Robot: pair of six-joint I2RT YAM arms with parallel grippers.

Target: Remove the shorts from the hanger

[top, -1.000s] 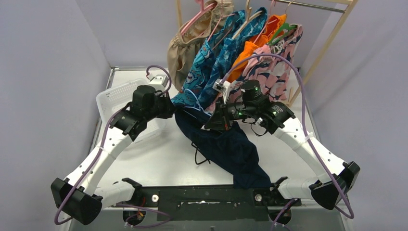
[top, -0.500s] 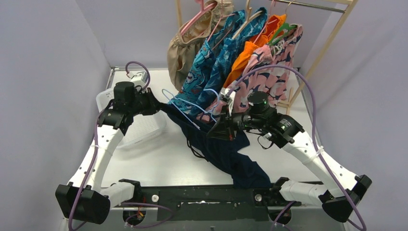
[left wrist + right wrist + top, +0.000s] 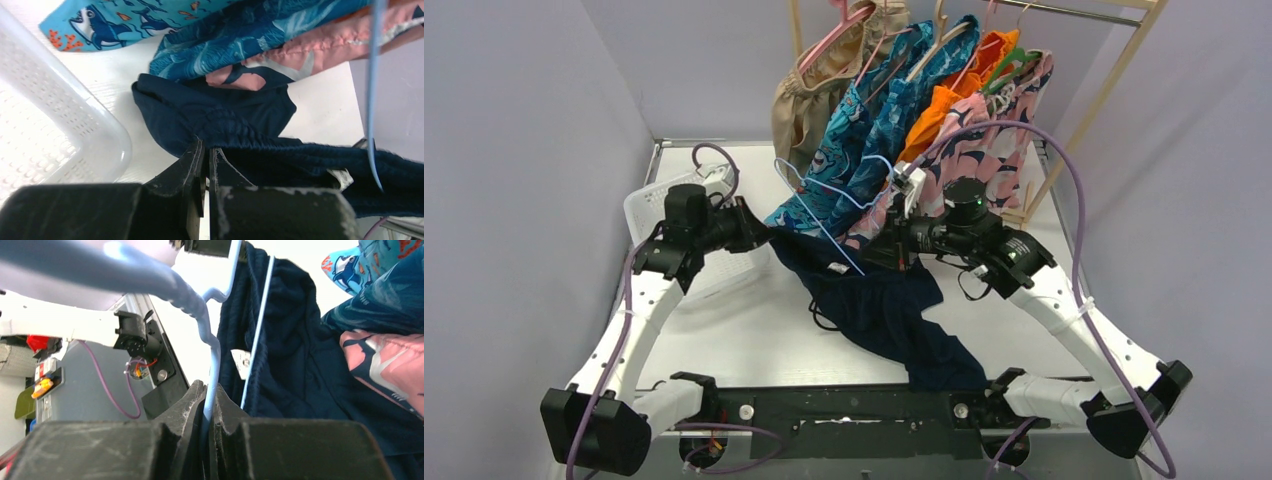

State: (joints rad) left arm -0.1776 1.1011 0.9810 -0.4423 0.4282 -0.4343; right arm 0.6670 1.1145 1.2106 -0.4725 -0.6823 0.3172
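1. Broadly, a white table (image 3: 744, 335) fills a narrow booth with plain lavender walls (image 3: 524, 120). A white perforated basket (image 3: 646, 200) sits at the table's far left.
2. Behind and to the right of the basket, a wooden rack (image 3: 1112, 85) carries tan shorts (image 3: 809, 95), turquoise print shorts (image 3: 849, 145), teal-blue print shorts (image 3: 909, 105), orange shorts (image 3: 934, 115) and pink shark-print shorts (image 3: 994, 150). All hang on hangers with their hems low over the table.
3. The navy shorts (image 3: 884, 310) lie just right of the basket. Their long axis runs diagonally from the basket's right side down to the near table edge, where one end reaches the black base rail (image 3: 854, 410). The gathered waistband end points toward the basket.
4. The left gripper (image 3: 764, 237) sits at the basket's right rim, its jaws pinched together on that waistband end.
5. The right gripper (image 3: 889, 245) is farther right of the basket, above the far part of the navy shorts. Its jaws are clamped on one shoulder of a light blue hanger (image 3: 214, 360), whose hook rises beside the gripper. One thin arm slants across the navy cloth; whether it is threaded through the cloth cannot be told.
6. Bare tabletop lies nearer than the basket, between the left arm and the navy shorts. Right of the basket, the hung shorts and a rack leg crowd the far side, and the walls stand close along both table edges.
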